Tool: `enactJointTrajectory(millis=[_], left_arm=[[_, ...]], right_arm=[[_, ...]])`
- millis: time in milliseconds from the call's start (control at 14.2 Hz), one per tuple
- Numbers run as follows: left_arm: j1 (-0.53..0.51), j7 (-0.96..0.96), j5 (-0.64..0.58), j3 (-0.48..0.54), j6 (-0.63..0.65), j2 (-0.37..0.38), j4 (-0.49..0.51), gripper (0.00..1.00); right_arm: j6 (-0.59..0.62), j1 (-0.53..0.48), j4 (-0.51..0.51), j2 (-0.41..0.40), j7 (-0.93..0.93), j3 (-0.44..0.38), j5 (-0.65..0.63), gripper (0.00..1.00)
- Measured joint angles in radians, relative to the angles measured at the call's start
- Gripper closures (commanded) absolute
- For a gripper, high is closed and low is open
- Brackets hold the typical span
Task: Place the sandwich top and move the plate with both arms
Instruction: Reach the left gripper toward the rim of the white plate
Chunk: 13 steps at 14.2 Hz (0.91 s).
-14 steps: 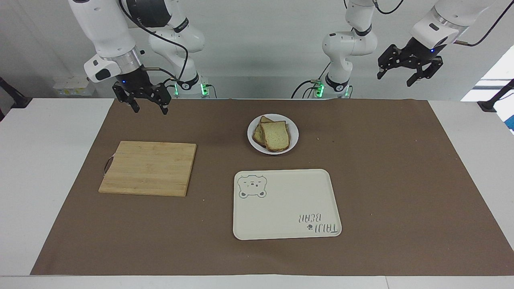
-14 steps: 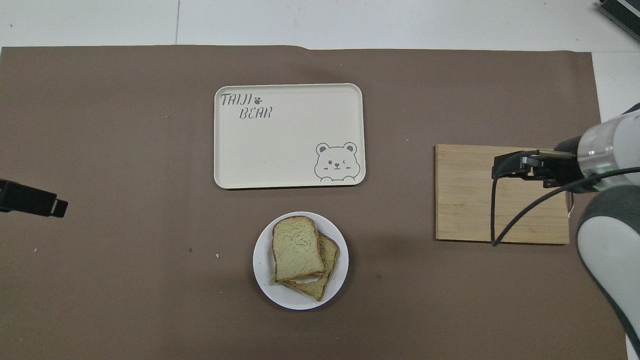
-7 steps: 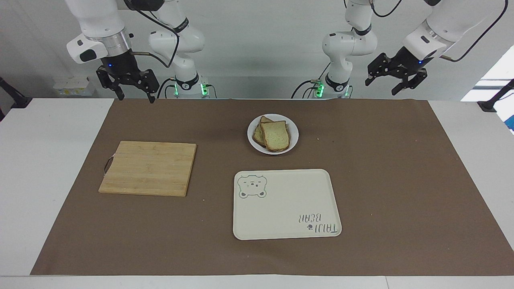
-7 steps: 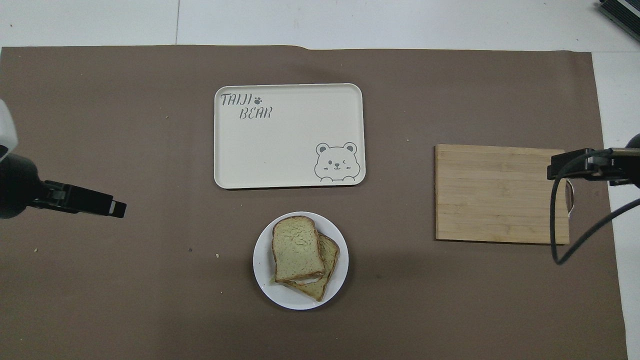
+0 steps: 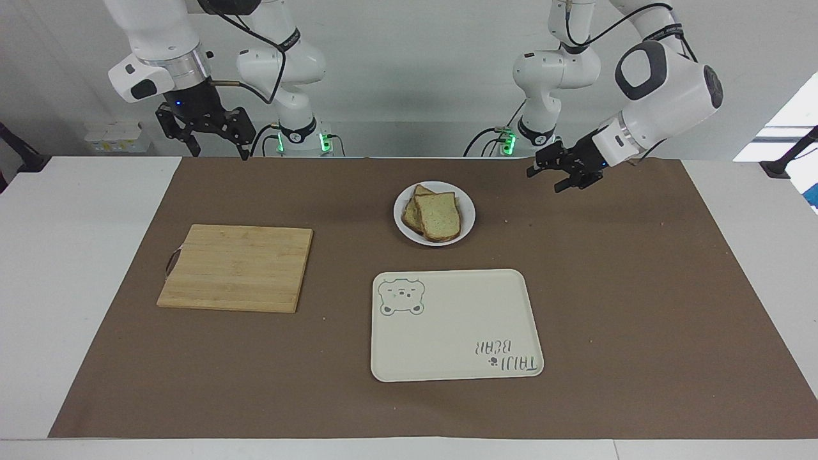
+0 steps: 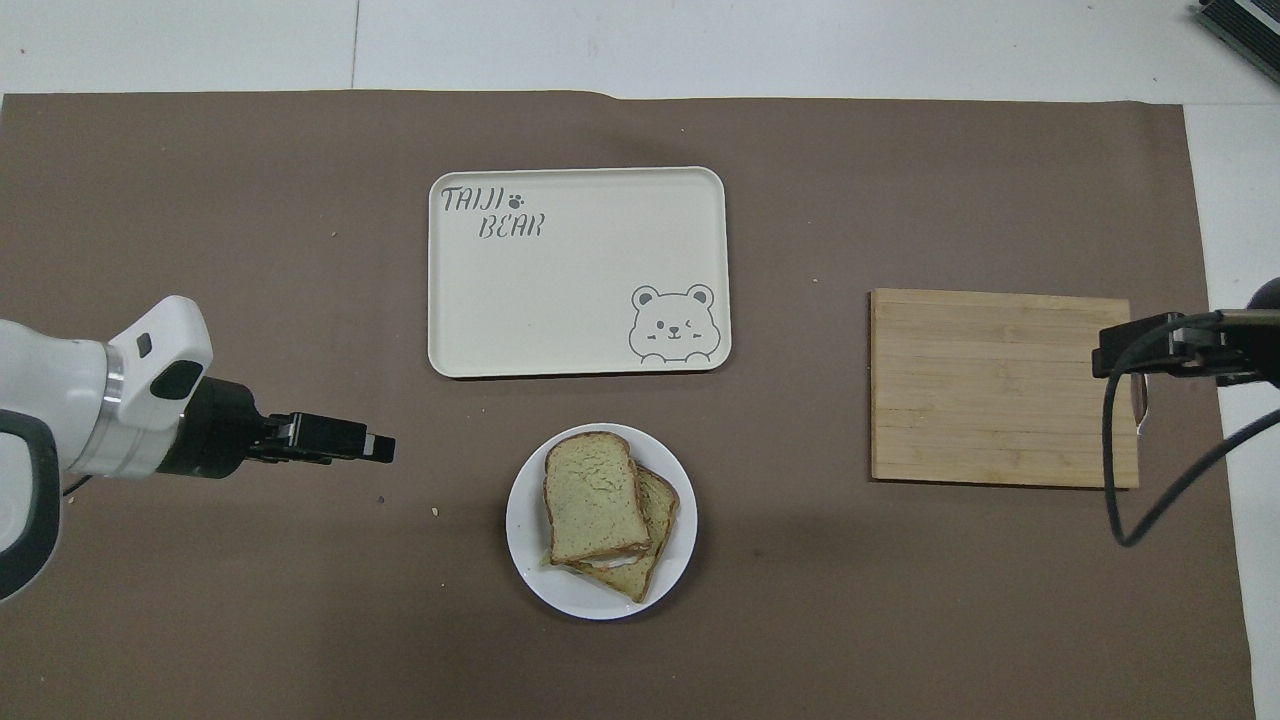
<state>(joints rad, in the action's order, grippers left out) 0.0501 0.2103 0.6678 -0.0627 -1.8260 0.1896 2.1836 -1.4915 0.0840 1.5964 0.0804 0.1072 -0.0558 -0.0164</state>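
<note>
Sandwich top already on stack, on plate between tray and robots. Plate not yet moved. Left gripper beside plate, jaws apart, empty. Right gripper waits raised, jaws apart, empty.

My left arm came in from its base bent at the elbow, forearm angled down and wrist turned sideways, so the left gripper slanted down toward the middle of the table, raised in the air. Its jaws stood apart and empty. My right arm hung high near its own base, wrist straight down, with the right gripper aimed downward, fingers spread wide, holding nothing.
</note>
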Motion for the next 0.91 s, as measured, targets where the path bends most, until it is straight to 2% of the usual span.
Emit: enactJointTrajectory(millis=[70,140,211,281,561,912], left_arm=[[0.020,0.006,0.028,-0.001,-0.036,0.007,0.038,0.00],[0.035,0.022,0.059,-0.003,-0.061,0.012,0.071,0.04],[0.044,0.060,0.098,-0.003,-0.082,0.014,0.107,0.16],[0.047,0.114,0.136,-0.003,-0.101,0.015,0.144,0.21],[0.076,0.310,0.296,-0.001,-0.218,0.008,0.298,0.29],[0.132,0.423,0.483,-0.003,-0.288,0.002,0.385,0.35]], right_arm=[[0.014,-0.003,-0.006,0.000,-0.027,-0.006,-0.001,0.00],[0.018,-0.006,-0.009,0.000,-0.045,-0.010,-0.001,0.00],[0.017,-0.011,-0.010,0.000,-0.057,-0.011,-0.001,0.00],[0.017,-0.011,-0.010,0.000,-0.059,-0.011,-0.001,0.00],[-0.003,-0.011,-0.010,-0.002,-0.060,-0.011,-0.003,0.00],[-0.004,-0.011,-0.010,-0.003,-0.060,-0.010,-0.002,0.00]])
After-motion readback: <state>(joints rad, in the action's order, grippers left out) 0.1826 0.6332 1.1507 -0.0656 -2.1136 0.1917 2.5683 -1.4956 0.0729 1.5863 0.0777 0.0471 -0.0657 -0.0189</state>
